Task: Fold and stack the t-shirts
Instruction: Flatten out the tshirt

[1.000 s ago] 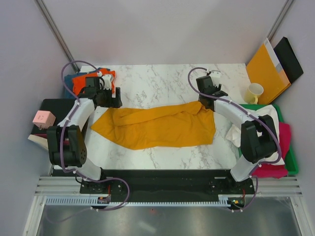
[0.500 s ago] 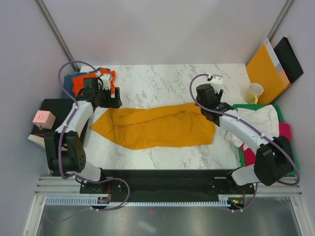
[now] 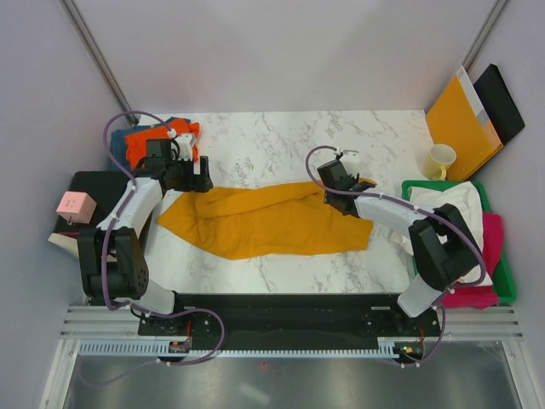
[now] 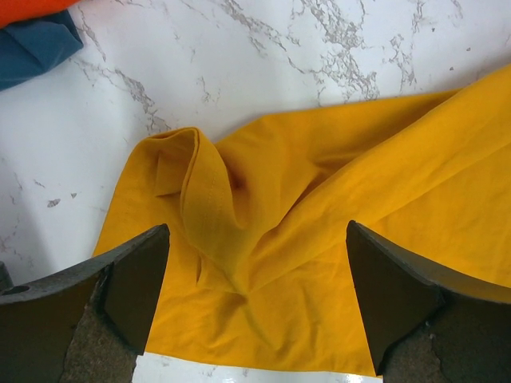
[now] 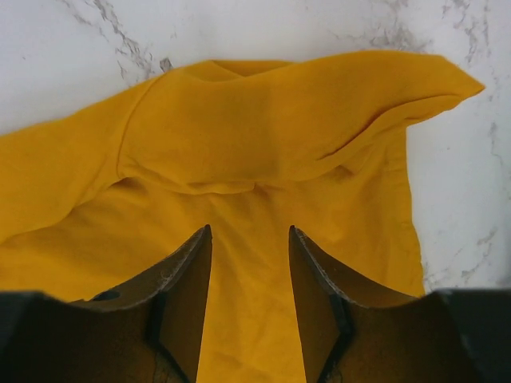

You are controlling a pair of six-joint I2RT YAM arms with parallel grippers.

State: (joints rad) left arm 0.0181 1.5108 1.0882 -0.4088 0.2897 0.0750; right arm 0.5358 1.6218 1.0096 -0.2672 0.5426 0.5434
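Note:
A large mustard-yellow t-shirt [image 3: 264, 223] lies crumpled across the middle of the marble table [image 3: 272, 141]. My left gripper [image 3: 197, 181] hovers wide open over the shirt's left end, above a raised fold [image 4: 209, 199], its fingers [image 4: 128, 279] well apart. My right gripper [image 3: 330, 189] is low over the shirt's far right part. Its jaws stand apart with flat yellow cloth [image 5: 263, 152] showing between them, open [image 5: 251, 228]. Orange [image 3: 145, 136] and teal-blue [image 3: 173, 123] t-shirts are piled at the far left corner. White [image 3: 451, 200] and magenta [image 3: 470, 296] t-shirts lie in the bin on the right.
A green bin [image 3: 504, 274] sits at the right edge. Behind it are a cream cup [image 3: 440, 160], an orange-brown envelope [image 3: 460, 119] and a black folder [image 3: 502, 102] leaning on the wall. A pink box [image 3: 75, 205] rests on a black stand at the left.
My right arm has swung left from the shirt's far right corner to over its upper right part, and its jaws have narrowed. The left gripper has barely moved.

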